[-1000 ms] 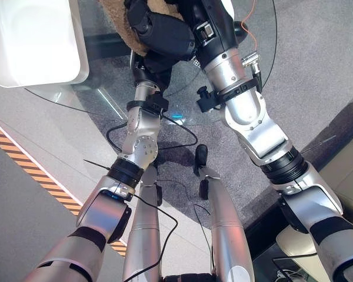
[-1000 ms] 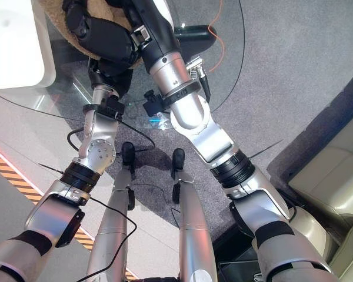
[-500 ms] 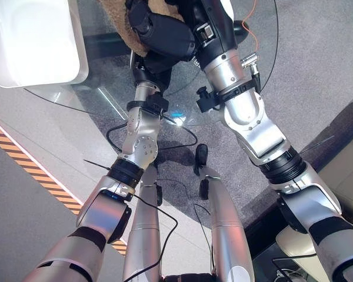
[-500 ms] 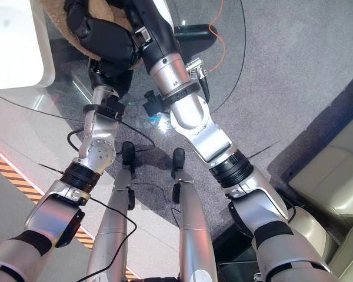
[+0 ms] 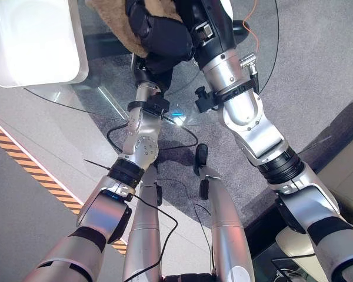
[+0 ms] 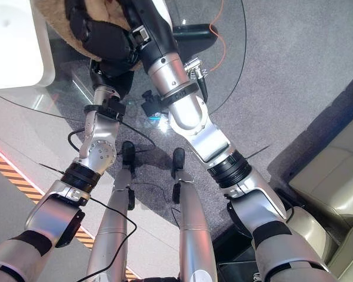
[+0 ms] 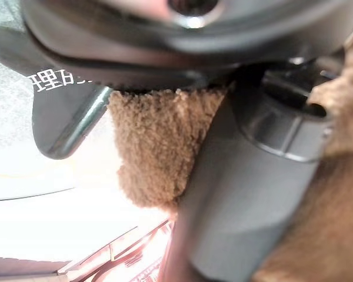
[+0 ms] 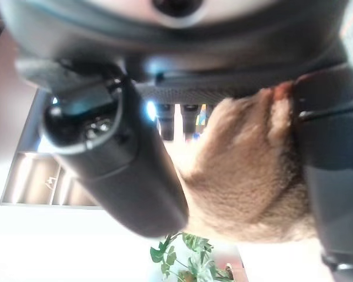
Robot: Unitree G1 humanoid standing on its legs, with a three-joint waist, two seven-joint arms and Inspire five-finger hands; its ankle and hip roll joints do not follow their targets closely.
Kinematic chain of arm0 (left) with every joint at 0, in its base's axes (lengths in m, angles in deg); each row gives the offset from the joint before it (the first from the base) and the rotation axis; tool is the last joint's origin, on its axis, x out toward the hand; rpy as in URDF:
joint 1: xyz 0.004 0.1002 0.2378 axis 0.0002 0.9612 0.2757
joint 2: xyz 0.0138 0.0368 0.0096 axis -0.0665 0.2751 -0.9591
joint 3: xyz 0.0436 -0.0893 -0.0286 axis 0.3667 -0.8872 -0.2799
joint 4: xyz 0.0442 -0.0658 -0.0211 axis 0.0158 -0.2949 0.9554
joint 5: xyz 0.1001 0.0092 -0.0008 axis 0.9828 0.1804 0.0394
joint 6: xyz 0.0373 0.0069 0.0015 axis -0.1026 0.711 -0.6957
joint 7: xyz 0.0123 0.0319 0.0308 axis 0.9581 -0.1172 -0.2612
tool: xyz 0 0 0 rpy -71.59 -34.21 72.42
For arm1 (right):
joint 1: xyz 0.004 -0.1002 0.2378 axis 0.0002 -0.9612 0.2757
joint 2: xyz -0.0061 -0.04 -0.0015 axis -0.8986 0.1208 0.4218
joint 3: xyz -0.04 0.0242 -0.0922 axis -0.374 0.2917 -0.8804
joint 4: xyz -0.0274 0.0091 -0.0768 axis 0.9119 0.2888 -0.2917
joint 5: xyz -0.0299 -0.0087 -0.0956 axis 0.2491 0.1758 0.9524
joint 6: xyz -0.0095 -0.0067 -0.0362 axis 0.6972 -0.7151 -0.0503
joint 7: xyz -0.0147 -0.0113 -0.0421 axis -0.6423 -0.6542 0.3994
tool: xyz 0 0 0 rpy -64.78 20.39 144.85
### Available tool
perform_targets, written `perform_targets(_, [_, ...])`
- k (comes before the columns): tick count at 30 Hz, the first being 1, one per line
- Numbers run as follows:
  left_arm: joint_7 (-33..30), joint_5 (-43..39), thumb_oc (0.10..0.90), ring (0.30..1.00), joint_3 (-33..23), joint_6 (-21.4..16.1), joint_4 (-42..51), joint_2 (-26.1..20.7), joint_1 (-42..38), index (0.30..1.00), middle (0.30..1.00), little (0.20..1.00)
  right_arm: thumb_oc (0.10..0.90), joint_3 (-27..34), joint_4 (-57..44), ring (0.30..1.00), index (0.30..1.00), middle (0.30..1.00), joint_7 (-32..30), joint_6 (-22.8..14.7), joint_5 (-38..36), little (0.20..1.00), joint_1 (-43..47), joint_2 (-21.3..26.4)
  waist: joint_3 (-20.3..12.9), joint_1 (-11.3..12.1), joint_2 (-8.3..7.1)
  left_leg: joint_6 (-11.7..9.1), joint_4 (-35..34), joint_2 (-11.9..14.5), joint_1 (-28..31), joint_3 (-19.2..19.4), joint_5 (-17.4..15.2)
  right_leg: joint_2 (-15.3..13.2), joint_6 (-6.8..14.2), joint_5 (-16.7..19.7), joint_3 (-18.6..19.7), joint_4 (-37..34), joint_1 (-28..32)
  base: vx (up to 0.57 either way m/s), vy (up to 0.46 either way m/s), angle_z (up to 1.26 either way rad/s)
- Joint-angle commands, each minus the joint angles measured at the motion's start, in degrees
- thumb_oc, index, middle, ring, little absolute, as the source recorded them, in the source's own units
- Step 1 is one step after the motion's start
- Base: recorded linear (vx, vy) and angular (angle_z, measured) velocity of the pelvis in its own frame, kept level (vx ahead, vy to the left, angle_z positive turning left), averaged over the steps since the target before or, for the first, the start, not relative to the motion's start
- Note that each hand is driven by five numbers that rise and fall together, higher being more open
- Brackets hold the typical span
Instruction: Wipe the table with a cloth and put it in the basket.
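We judge the wiping step is in hand, over the glass table (image 5: 106, 88); the white basket (image 5: 41, 53) waits at ten o'clock, so next comes a carry that way; the tan cloth (image 6: 53, 12) is held up at twelve o'clock in both hands; left hand (image 5: 159, 35) and right hand (image 8: 123, 170) each curl onto it.

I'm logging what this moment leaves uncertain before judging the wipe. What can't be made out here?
- Cloth: cut off by the left eye view's top edge, so its full spread is unknown.
- Left robot hand: it holds up the cloth; its fingertips are hidden under its own bulk.
- Right robot hand: the cloth shows past it, but its exact grip is unclear.
- Basket: the frame edge cuts it; its inside is washed out.
- Glass table: wiped area unreadable.
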Motion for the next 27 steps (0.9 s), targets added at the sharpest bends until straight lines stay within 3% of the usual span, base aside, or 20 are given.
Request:
perform_targets(1, [5.8, 1.8, 0.100, 0.300, -1.1, -6.0, 3.8, 2.3, -8.0, 0.300, 0.300, 0.200, 0.800, 1.9, -6.6, 0.900, 0.900, 0.900, -0.6, -7.8, 1.0, 0.900, 5.4, -2.4, -1.4, -0.3, 2.70, 2.9, 6.0, -2.7, 0.5, 2.0, -6.5, 1.2, 2.9, 2.9, 0.5, -9.5, 4.7, 0.00, 0.000, 0.00])
perform_targets(12, [5.3, 2.2, 0.100, 0.300, -1.6, -5.9, 3.1, 1.2, -8.7, 0.300, 0.300, 0.200, 0.800, 1.7, -5.6, 0.900, 0.900, 0.900, -2.0, -6.3, 4.4, 0.900, 6.4, -0.8, -1.4, -0.2, 2.72, 2.8, 6.3, -2.7, 0.4, 1.9, -6.5, 1.2, 2.7, 2.7, 0.4, -9.3, 4.8, 0.00, 0.000, 0.00])
perform_targets(27, [4.4, 2.7, 0.100, 0.300, -2.4, -6.0, 0.3, -1.7, -9.8, 0.300, 0.300, 0.200, 0.800, 2.2, -3.5, 0.900, 0.900, 0.900, -5.8, -7.9, 6.3, 0.900, 7.8, 1.0, -1.4, 0.0, 2.57, 2.7, 6.3, -2.6, 0.8, 1.9, -6.9, 1.2, 2.7, 2.6, 0.2, -9.4, 5.2, 0.00, 0.000, 0.00])
